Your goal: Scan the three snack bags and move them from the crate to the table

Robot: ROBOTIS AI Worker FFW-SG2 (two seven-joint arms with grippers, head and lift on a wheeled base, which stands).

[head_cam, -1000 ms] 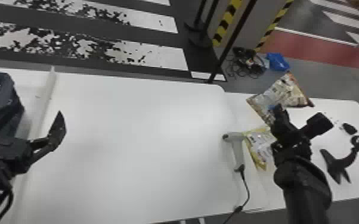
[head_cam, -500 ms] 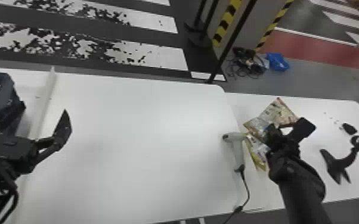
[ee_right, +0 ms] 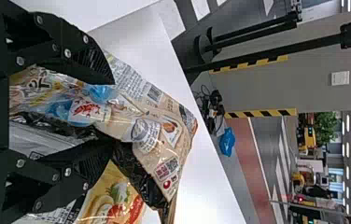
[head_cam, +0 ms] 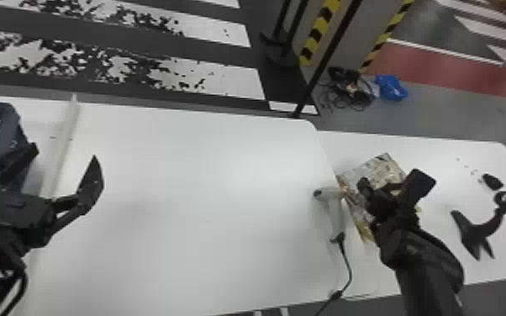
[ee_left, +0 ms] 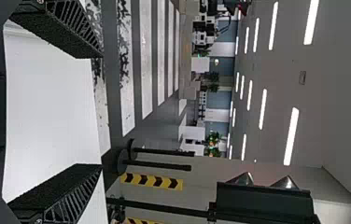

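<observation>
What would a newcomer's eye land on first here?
Probably the crinkly, beige-printed snack bag gripped by the right tool, over the right side. Next comes the pale scanner lying just left of it on the white table, then the dark crate at far left.

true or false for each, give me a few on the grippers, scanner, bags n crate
1. The right gripper has a snack bag between its fingers. True.
2. The left gripper is closed on the scanner. False: its fingers are open with nothing between them, and the scanner lies on the table.
3. A cable runs from the scanner's handle. True.
4. The crate is at the head view's right edge. False: it is at the left edge.
</observation>
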